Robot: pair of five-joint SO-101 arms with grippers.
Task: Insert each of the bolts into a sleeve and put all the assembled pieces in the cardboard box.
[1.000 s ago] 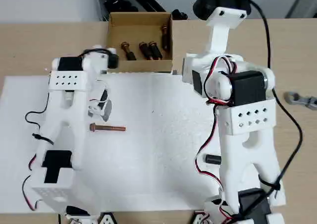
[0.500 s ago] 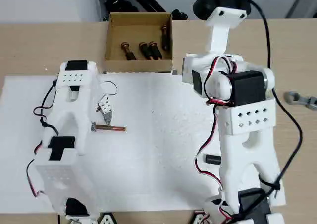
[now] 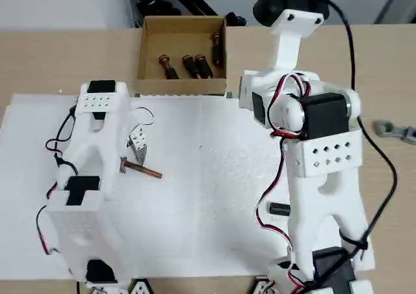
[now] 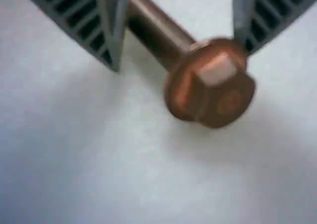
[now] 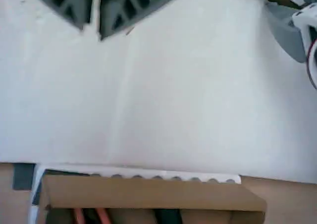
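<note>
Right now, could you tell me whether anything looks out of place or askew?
The black sleeve lies beside the right arm, far from the copper bolt, which sits slanted between the left gripper's open fingers. A wrench lies aside on the table.

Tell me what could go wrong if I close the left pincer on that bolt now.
1. The left pincer is open astride the bolt just behind its head, and the shaft runs slantwise between the fingers. Closing may twist it or squeeze it out.
2. Held that near the head, the long shaft could droop and spoil alignment with the sleeve.
3. That sleeve lies close beside the right arm, where it might get nudged.
</note>
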